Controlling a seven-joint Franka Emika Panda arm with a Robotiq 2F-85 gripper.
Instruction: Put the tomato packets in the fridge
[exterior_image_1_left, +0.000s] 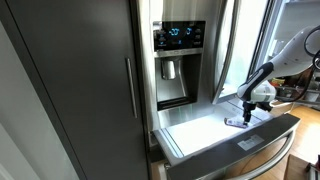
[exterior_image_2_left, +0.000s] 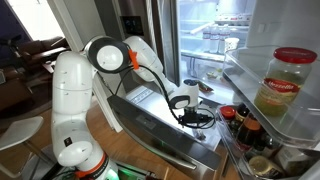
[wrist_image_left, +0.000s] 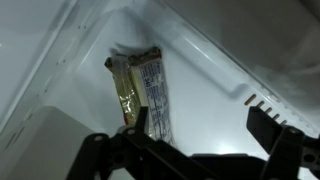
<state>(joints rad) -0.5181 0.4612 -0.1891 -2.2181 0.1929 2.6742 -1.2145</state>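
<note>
In both exterior views the pincer (exterior_image_1_left: 243, 117) (exterior_image_2_left: 196, 117) hangs low inside the fridge (exterior_image_1_left: 90, 70) drawer (exterior_image_1_left: 205, 132). In the wrist view the tomato packets (wrist_image_left: 142, 92) lie on the drawer's white floor, long axis running away from the spread, empty pincer (wrist_image_left: 195, 150), just beyond its near finger

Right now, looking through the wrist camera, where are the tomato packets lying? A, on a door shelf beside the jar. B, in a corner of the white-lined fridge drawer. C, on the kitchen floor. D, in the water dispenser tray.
B: the wrist view shows the tomato packets lying against the corner of the white drawer, with the gripper open just above them.
</note>
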